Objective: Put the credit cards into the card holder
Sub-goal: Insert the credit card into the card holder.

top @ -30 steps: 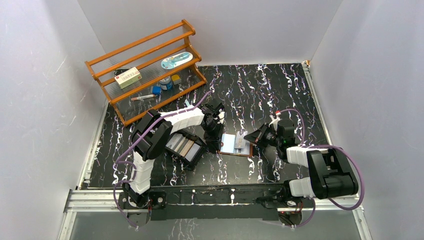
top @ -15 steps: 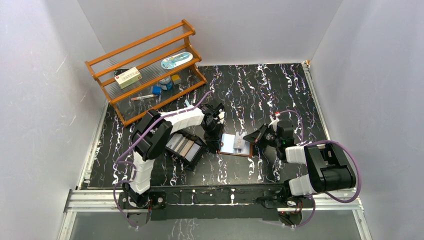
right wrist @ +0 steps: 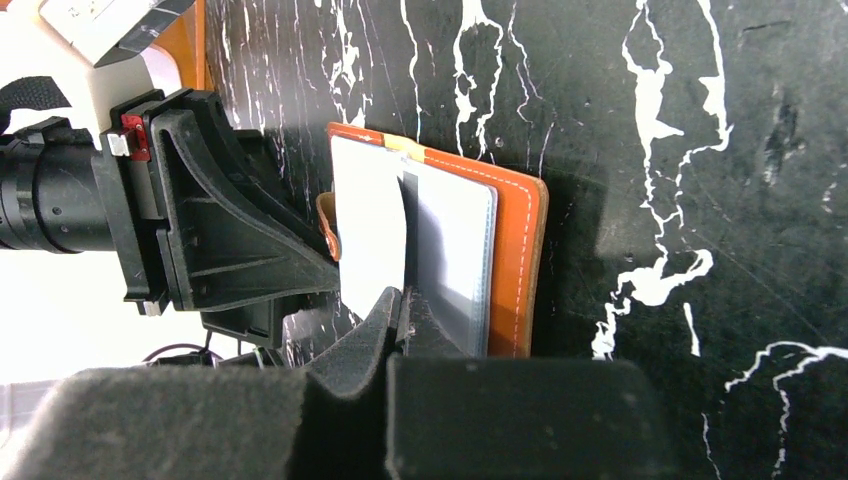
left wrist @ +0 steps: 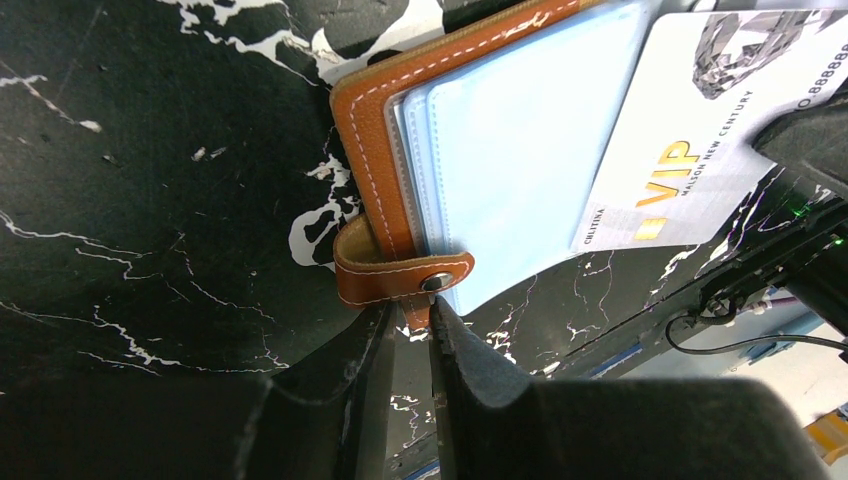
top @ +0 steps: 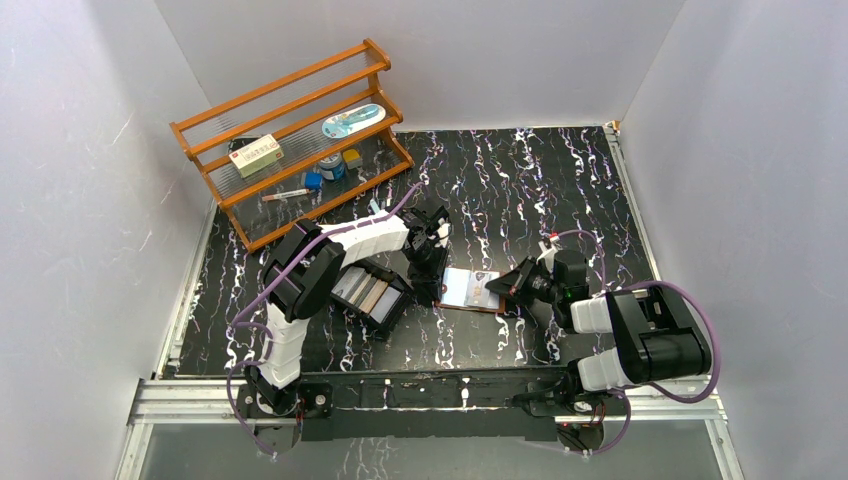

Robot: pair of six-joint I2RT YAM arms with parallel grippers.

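Note:
The card holder (top: 462, 289) lies open on the table, brown leather with pale blue inner pockets (left wrist: 520, 140). My left gripper (top: 430, 283) is at its left edge, shut on the brown tab (left wrist: 418, 312) under the snap strap (left wrist: 400, 275). My right gripper (top: 512, 288) is at its right edge, shut on a white credit card (right wrist: 368, 220) marked VIP (left wrist: 680, 130). That card lies over the open pockets. In the right wrist view the holder's brown edge (right wrist: 520, 260) is to the right of the card. More credit cards (top: 366, 292) lie in a black tray.
The shallow black tray (top: 392, 310) sits just left of the holder, under the left arm. A wooden rack (top: 290, 140) with small items stands at the back left. White walls enclose the table on three sides.
My right gripper has moved slightly with the card, which now lies flatter over the holder. The left gripper and the holder have stayed put.

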